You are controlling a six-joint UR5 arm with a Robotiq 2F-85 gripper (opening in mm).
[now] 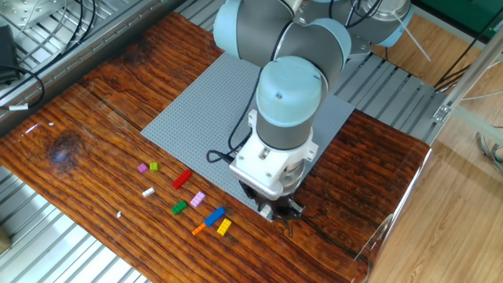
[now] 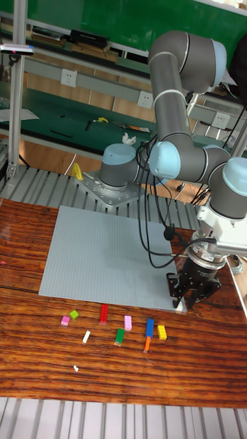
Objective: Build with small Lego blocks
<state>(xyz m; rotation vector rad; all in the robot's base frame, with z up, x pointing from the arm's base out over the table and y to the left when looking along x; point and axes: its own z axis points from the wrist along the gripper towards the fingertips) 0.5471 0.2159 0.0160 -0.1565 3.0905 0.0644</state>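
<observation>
Fixed view: wooden surface (image 1: pixel 94 102) carries grey baseplate (image 1: pixel 212 110), w/ arm (image 1: pixel 287 102) over its near-right corner. Tool (image 2: pixel 194 296) points down at that corner, right at the plate's edge; fingers about half open, can't tell if anything's held. Small Lego blocks (image 1: pixel 189 200) lie loose on bare wood betw. plate's front edge & surface's front edge, left of tool, apart from it. Nearest tool: yellow (image 2: pixel 162 332), blue (image 2: pixel 149 326), orange (image 2: pixel 146 346). Then pink (image 2: pixel 127 322), green (image 2: pixel 119 335), red (image 2: pixel 103 313). Farthest: white (image 2: pixel 86 336), lime (image 2: pixel 74 314), magenta (image 2: pixel 65 319).
</observation>
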